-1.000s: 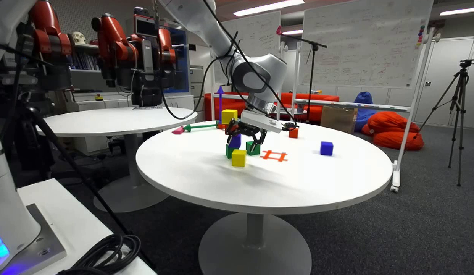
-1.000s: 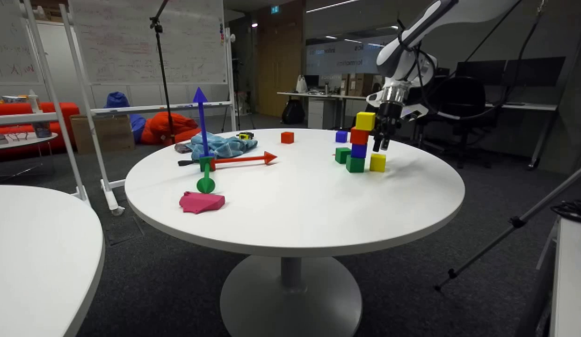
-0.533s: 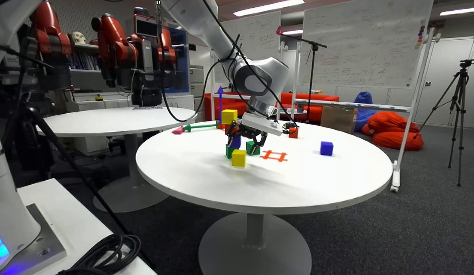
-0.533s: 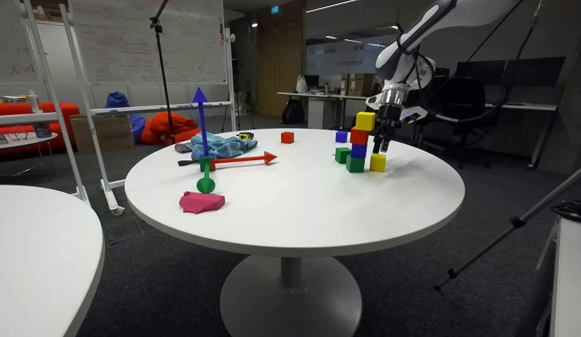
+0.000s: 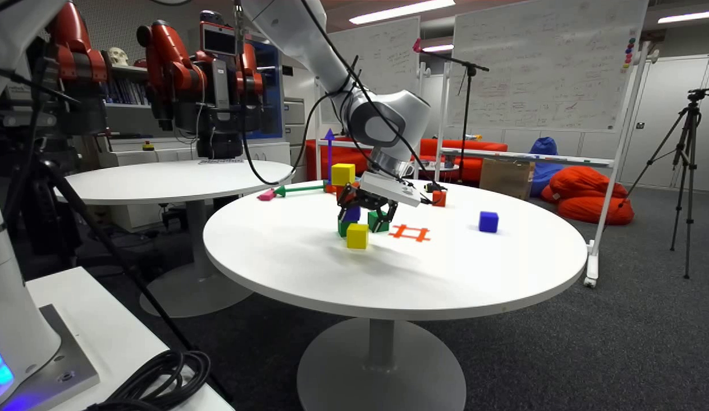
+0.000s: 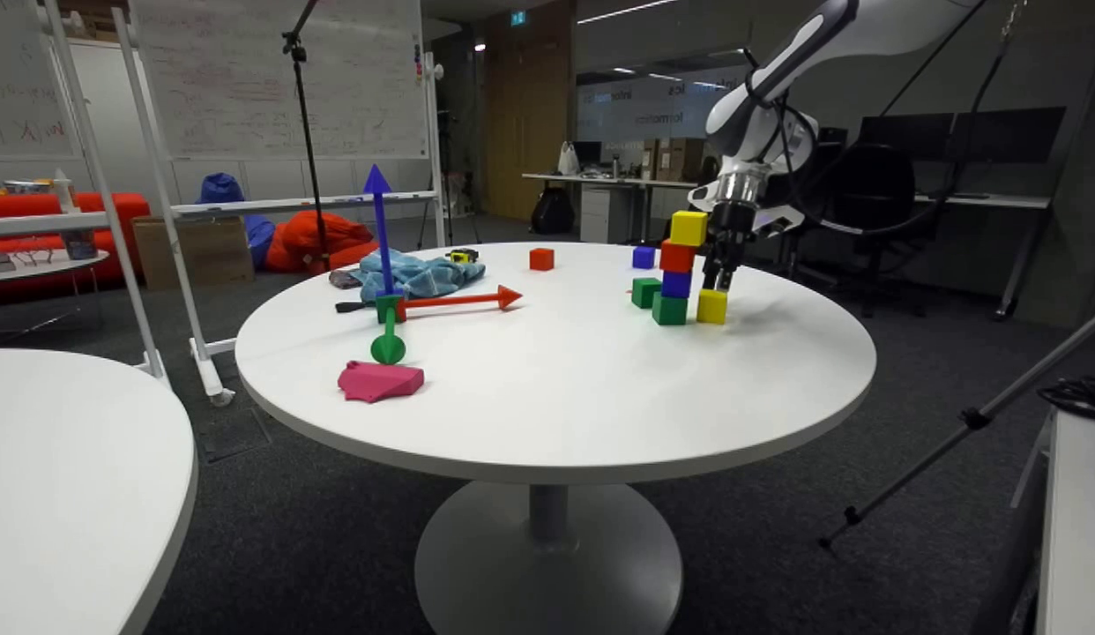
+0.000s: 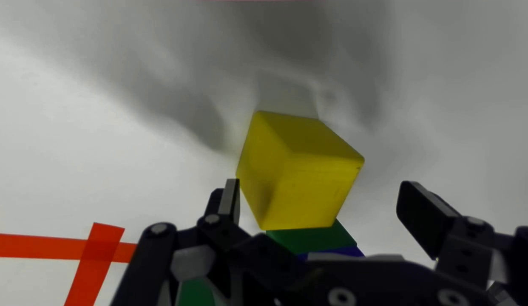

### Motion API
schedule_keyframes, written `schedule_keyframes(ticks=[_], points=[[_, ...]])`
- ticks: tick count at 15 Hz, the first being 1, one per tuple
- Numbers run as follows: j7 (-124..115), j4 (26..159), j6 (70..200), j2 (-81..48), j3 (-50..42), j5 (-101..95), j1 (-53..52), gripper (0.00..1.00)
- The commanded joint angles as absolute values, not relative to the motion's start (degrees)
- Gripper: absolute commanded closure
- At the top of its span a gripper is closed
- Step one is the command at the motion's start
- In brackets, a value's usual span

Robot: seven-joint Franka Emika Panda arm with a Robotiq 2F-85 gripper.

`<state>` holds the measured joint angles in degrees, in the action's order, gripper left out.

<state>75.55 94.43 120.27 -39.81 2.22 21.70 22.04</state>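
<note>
In an exterior view, we see the lone yellow cube [image 6: 711,307] beside the tower [image 6: 676,270]. In an exterior view, the table rim [image 5: 400,314] runs well apart from the tower. The wrist view shows our gripper [image 7: 319,196] spread.

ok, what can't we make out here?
Loose green cube: wrist view, mostly hidden by the claw.
Red tape mark: wrist view, cut by left and bottom edges.
Whiteboard writing: in both exterior views, too small to read.
Dark item: in an exterior view, too small to identify.
</note>
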Motion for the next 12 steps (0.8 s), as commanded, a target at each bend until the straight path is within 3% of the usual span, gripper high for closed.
schedule_keyframes(ticks=[1, 11, 12], points=[[76.7, 94.1, 119.5, -40.3, 2.5, 21.5, 22.3, 0.00], [76.6, 92.9, 118.4, -43.0, 2.7, 21.0, 22.3, 0.00], [76.9, 93.0, 118.3, -43.1, 2.9, 21.0, 22.4, 0.25]])
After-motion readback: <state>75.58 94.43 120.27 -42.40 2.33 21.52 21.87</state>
